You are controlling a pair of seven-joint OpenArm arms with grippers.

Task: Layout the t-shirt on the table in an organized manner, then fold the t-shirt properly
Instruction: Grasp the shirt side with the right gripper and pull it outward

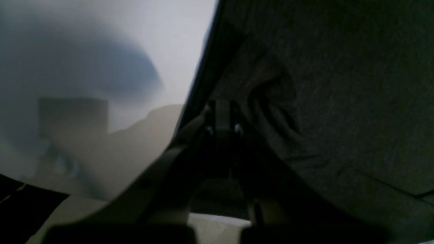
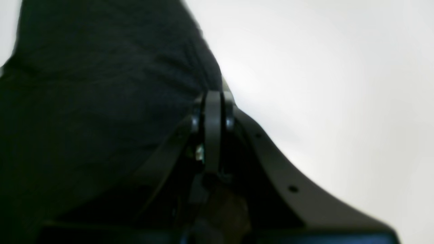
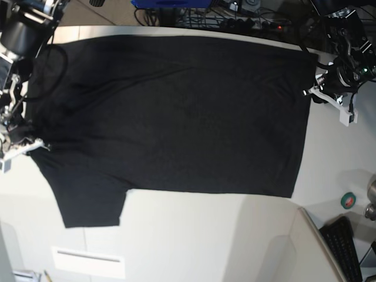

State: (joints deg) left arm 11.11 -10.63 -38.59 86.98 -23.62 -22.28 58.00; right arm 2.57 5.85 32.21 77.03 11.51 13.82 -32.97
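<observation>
The black t-shirt lies spread on the off-white table, plain side up, with one sleeve at the front left. My left gripper is at the shirt's right edge near the far corner. In the left wrist view it is shut on bunched black cloth. My right gripper is at the shirt's left edge. In the right wrist view it is shut on the cloth's edge, with bare table beside it. The rainbow graphic is hidden.
A small white vent panel sits at the front left. A green tape roll and a dark keyboard lie at the front right. Cables and a blue object line the far edge.
</observation>
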